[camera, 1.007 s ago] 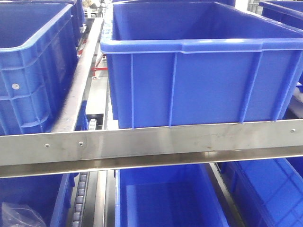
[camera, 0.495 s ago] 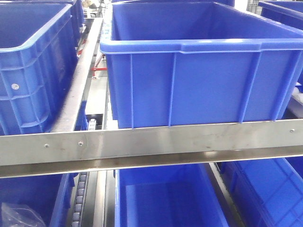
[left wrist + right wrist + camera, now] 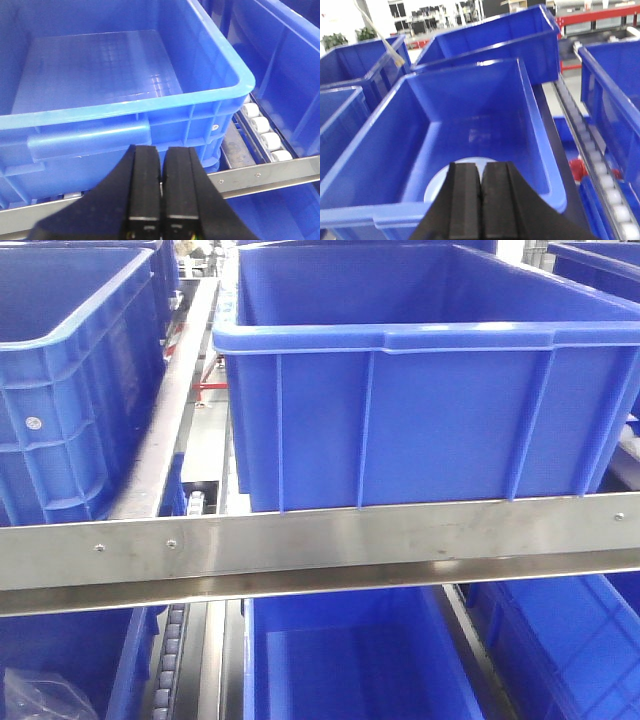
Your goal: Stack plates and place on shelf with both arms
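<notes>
In the front-facing view, a large blue bin [image 3: 410,390] is sitting on the upper level of a rack, just behind a steel rail [image 3: 320,540] that is running across the picture. Another blue bin [image 3: 70,380] is standing to its left, and a lower blue bin [image 3: 350,660] is showing beneath the rail. No gripper and no plate is showing here.

In the left wrist view, the left gripper [image 3: 161,200] is hovering with its two black fingers pressed together and nothing between them. Just ahead of and below its tips, an empty blue crate [image 3: 125,100] is lying with its floor bare. To the gripper's right, white rollers [image 3: 262,132] are lining a track beside a steel bar [image 3: 270,172].

In the right wrist view, the right gripper [image 3: 481,200] is likewise holding its fingers together on nothing. Directly beyond its tips, down inside a deep blue tub [image 3: 470,120], a pale plate [image 3: 445,182] is lying on the floor, partly hidden by the fingers. Whether it is one plate or two stacked cannot be told. More blue tubs are standing farther ahead and to both sides.
</notes>
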### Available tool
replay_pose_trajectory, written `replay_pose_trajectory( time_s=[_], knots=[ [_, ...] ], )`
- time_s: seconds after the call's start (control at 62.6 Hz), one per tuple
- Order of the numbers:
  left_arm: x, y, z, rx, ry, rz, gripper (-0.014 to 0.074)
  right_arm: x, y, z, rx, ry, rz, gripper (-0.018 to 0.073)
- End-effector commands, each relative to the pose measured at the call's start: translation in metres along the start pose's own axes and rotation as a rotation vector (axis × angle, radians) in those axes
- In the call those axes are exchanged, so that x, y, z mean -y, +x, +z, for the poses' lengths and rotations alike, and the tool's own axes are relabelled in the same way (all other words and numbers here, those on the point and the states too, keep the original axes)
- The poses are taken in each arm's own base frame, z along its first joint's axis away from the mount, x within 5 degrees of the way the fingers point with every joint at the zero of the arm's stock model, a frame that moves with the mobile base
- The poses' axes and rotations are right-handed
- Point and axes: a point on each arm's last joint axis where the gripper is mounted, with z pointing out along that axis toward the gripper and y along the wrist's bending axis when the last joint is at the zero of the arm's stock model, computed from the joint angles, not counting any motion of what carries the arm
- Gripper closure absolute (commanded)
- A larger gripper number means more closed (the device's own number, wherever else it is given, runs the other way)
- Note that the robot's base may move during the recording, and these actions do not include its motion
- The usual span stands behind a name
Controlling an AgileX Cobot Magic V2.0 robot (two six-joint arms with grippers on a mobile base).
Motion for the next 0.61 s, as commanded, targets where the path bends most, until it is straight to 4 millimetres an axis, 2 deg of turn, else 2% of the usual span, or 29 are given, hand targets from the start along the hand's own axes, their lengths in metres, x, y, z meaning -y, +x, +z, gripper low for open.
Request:
replay_pose_trajectory(
  time_s=[0.0,0.096,0.192,0.367,0.495,0.591],
  knots=[
    [0.0,-0.018,-0.003,0.112,-0.005,-0.002,0.051,-0.002,-0.013,-0.002,0.071,-0.008,-0.016,0.0504],
    [0.0,-0.018,-0.003,0.112,-0.005,-0.002,0.0509,0.0,-0.005,-0.014,0.05,0.003,-0.017,0.0504],
    [0.0,-0.018,-0.003,0.112,-0.005,-0.002,0.051,0.006,0.012,-0.029,0.065,0.02,-0.017,0.0504],
    [0.0,-0.018,-0.003,0.112,-0.005,-0.002,0.051,0.021,0.065,-0.052,0.086,0.08,-0.02,0.0504],
    [0.0,-0.018,-0.003,0.112,-0.005,-0.002,0.051,0.031,0.105,-0.062,0.089,0.108,-0.02,0.0504],
    [0.0,-0.018,-0.003,0.112,-0.005,-0.002,0.051,0.035,0.127,-0.067,0.117,0.11,-0.022,0.0504]
  ],
)
